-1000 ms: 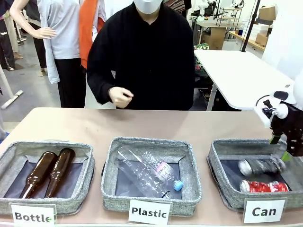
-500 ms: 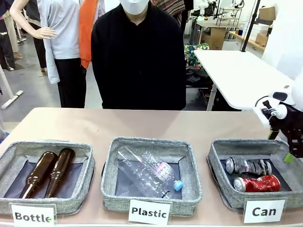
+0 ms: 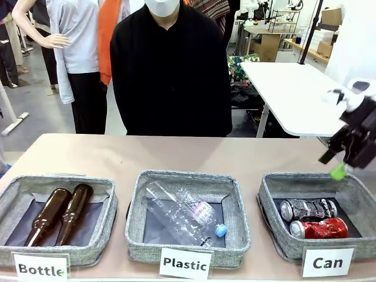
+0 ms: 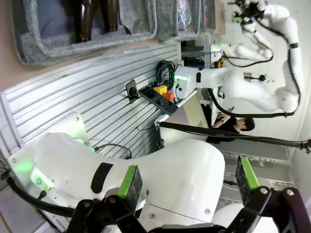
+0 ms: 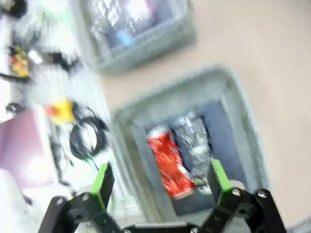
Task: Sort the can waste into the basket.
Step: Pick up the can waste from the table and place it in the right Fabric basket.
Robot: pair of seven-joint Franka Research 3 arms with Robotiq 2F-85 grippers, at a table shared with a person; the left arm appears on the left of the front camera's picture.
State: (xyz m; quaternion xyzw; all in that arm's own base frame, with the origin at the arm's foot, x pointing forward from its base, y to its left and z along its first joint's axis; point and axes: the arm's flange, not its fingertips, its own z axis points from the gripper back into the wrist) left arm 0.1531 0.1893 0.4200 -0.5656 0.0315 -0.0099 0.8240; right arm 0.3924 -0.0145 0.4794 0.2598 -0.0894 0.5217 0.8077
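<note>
Both cans already lie in the Can basket (image 3: 271, 189) — the grey-and-silver can (image 3: 307, 208) toward the far side, the red can (image 3: 319, 228) just beside it on the near side, long axes running left-right across the counter (image 3: 117, 154). Your right end effector (image 3: 339, 165) hangs above the basket's far right corner, wide and holding nothing; the cans lie below it, toward your left. The left end effector (image 4: 187, 180) — also wide, empty — sits well apart.

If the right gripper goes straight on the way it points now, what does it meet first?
Probably the red can and the grey can lying in the Can basket; the open right gripper looks down at them, though blur hides depth.
</note>
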